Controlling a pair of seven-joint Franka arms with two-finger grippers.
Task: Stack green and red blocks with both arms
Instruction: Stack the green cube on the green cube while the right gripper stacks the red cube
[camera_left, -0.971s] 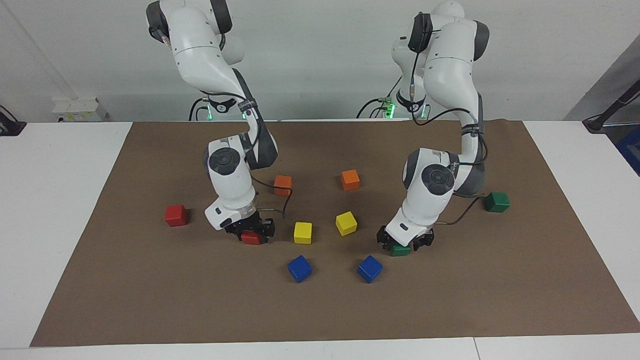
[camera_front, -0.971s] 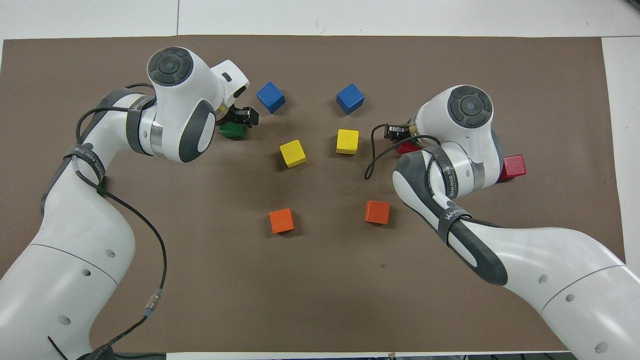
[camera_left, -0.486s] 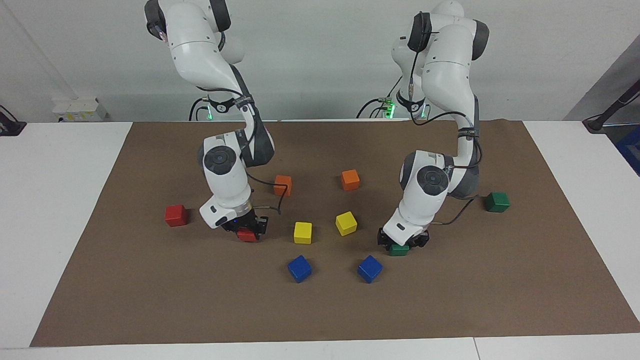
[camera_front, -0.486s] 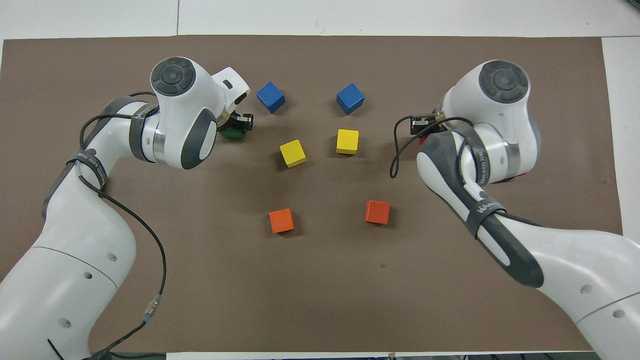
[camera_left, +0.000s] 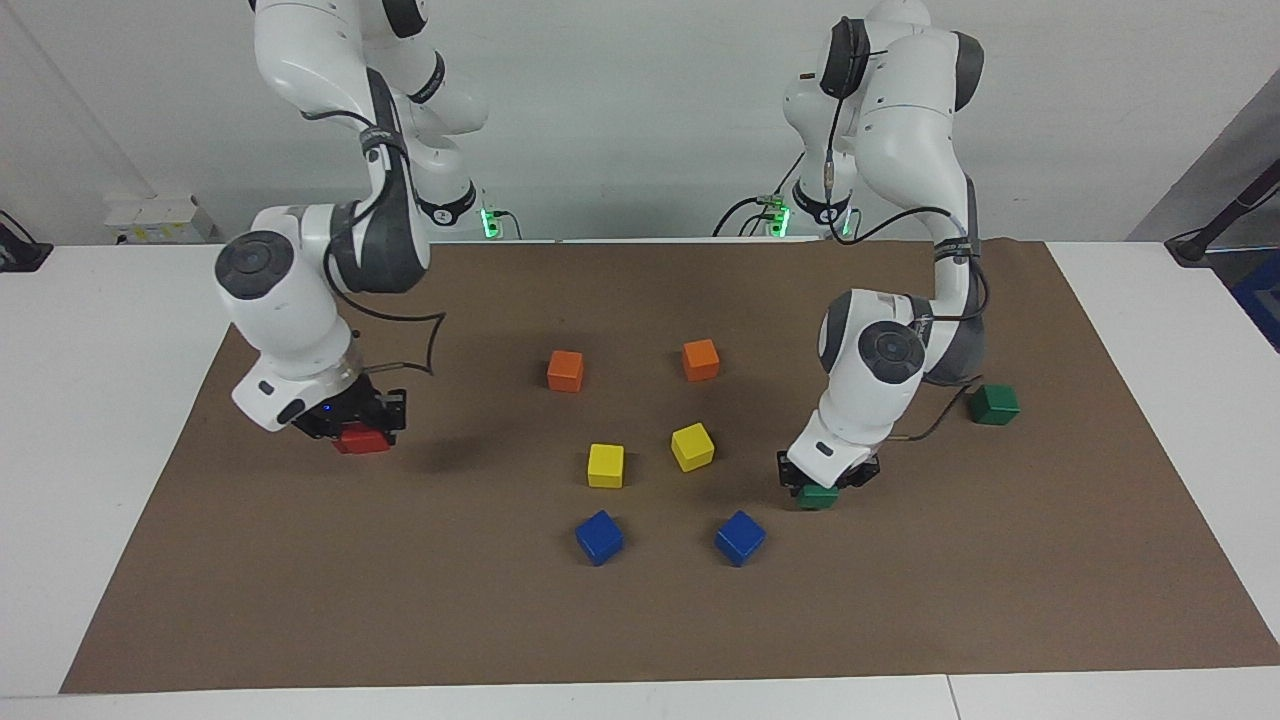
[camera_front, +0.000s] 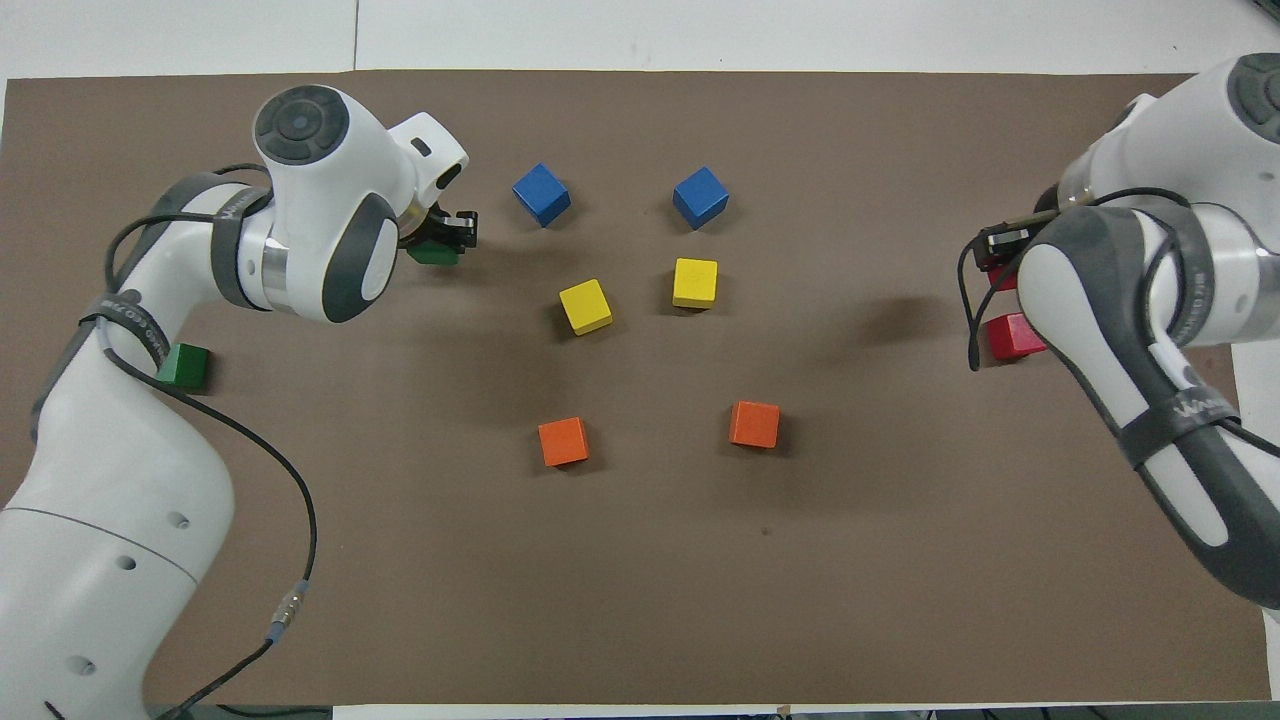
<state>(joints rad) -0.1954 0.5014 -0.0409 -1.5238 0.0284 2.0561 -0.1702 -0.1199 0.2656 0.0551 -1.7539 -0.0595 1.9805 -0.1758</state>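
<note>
The brown mat (camera_left: 900, 600) on the desk (camera_left: 100, 400) carries every cube but the two held in the air. The right gripper (camera_left: 352, 428) has its fingers closed on a red cube (camera_left: 362, 440), above and to one side of the second red cube (camera_front: 1012, 336), probably to stack it; that lower cube is hidden in the facing view. At four o'clock from the yellow cubes (camera_left: 648, 456) there, the left gripper (camera_left: 826, 481) grips a green cube (camera_left: 817, 496) just above the mat. The other green cube (camera_left: 994, 404) sits at two o'clock from it. Both held cubes are partly covered.
</note>
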